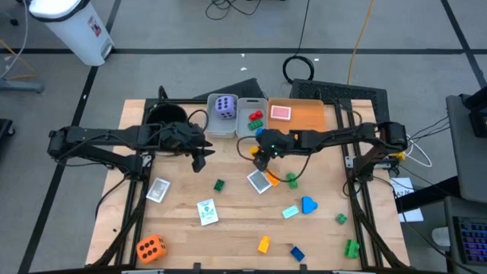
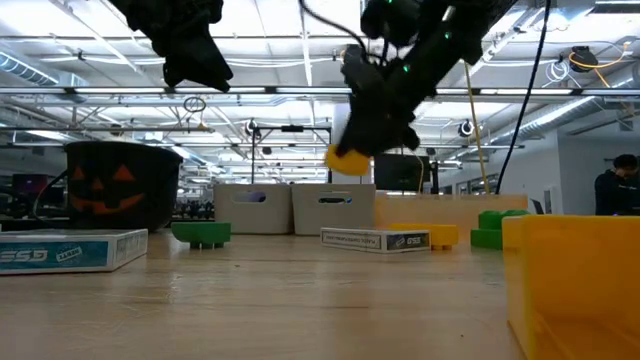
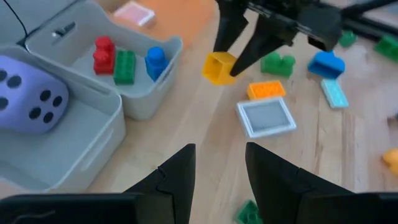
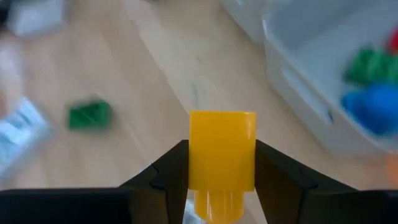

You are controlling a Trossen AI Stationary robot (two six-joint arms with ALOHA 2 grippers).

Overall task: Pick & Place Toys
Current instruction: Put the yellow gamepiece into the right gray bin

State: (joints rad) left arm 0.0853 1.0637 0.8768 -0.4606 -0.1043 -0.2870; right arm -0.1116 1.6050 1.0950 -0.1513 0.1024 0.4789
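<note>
A small yellow brick [image 4: 222,152] hangs above the table's middle with my right gripper [image 1: 261,157] shut on it, just in front of the two grey bins [image 1: 237,131]. One bin holds a purple die [image 1: 224,106]; the other holds red, green and blue bricks [image 3: 127,61]. My left gripper [image 3: 217,155] hovers open left of centre, holding nothing. Below the right gripper a card [image 1: 259,181], an orange brick [image 1: 274,179] and a green brick [image 1: 291,180] lie flat on the table. My right gripper pinches the yellow brick by two opposite sides [image 4: 194,155] between its two fingers. The fingers slant down from the table's right side. The brick [image 2: 350,160] is lifted clear of the table.
A flat orange tray [image 1: 308,118] with a card lies right of the bins, and a black pumpkin bucket [image 1: 166,114] stands left of them. More bricks, cards [image 1: 207,211] and an orange die [image 1: 151,248] are scattered over the near half of the table.
</note>
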